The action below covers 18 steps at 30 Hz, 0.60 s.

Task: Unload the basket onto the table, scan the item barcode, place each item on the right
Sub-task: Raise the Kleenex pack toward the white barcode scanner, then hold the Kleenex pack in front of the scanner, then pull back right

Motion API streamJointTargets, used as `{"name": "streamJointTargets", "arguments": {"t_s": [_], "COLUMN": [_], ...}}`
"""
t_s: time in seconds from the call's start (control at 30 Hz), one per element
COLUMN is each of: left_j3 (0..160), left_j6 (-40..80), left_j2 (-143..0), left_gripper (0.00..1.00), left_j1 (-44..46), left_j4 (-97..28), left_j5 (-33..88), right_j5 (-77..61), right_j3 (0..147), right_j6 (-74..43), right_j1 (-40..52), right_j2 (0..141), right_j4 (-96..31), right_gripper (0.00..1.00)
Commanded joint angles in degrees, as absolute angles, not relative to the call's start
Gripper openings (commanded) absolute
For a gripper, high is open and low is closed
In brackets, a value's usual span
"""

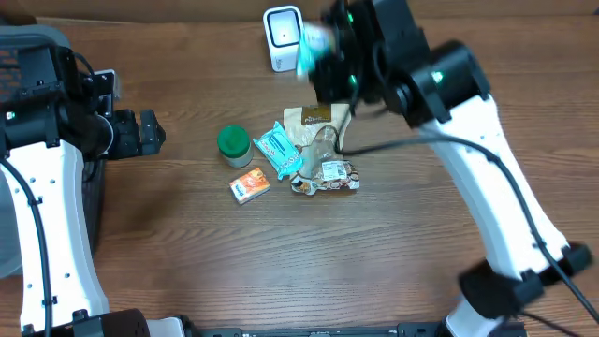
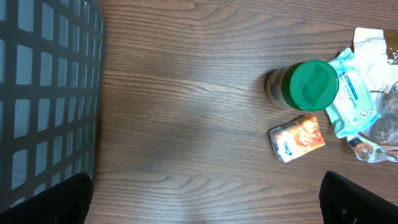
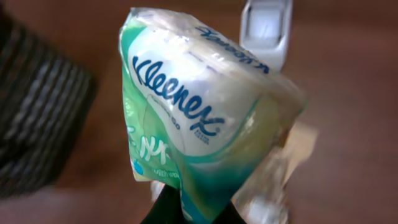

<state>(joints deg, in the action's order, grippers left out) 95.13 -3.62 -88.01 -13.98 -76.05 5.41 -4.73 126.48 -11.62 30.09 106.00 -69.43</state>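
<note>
My right gripper (image 3: 186, 210) is clamped on the lower edge of the pack (image 3: 199, 118), which is held in the air near the scanner (image 3: 266, 25). Left gripper (image 1: 155, 133) spread wide, idle. Risks: soft wrap slips out, or the barcode faces away and there's no read.

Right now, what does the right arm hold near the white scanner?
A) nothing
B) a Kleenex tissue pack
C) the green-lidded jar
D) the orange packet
B: the right wrist view shows the Kleenex tissue pack pinched in the jaws, with the white scanner beyond it.
</note>
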Motion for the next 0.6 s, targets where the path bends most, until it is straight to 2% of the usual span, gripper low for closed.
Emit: {"name": "streamJointTargets", "arguments": {"t_s": [0.0, 0.17, 0.4, 0.57], "left_j3": [95.0, 95.0, 95.0, 95.0], "left_j6": [-4.5, -4.5, -4.5, -4.5], "left_j2": [-88.0, -88.0, -88.0, -88.0], "left_gripper": [1.00, 1.00, 1.00, 1.00], "left_j1": [-14.2, -14.2, -14.2, -14.2], "left_j4": [-76.0, -76.0, -76.0, -76.0], "left_j5": [6.0, 6.0, 6.0, 6.0], "right_j5": [13.3, 28.2, 42.2, 43.0], "right_j3": [130.9, 130.8, 130.8, 130.7], "right_j6": [-1.6, 9.2, 31.4, 45.9], "right_j1": [31.6, 33.2, 33.4, 33.3], "right_j2": [113.0, 121.5, 132.7, 138.6], "right_j4": [-65.6, -52.4, -31.5, -22.1], "right_gripper": [0.04, 0.04, 0.04, 0.04]}}
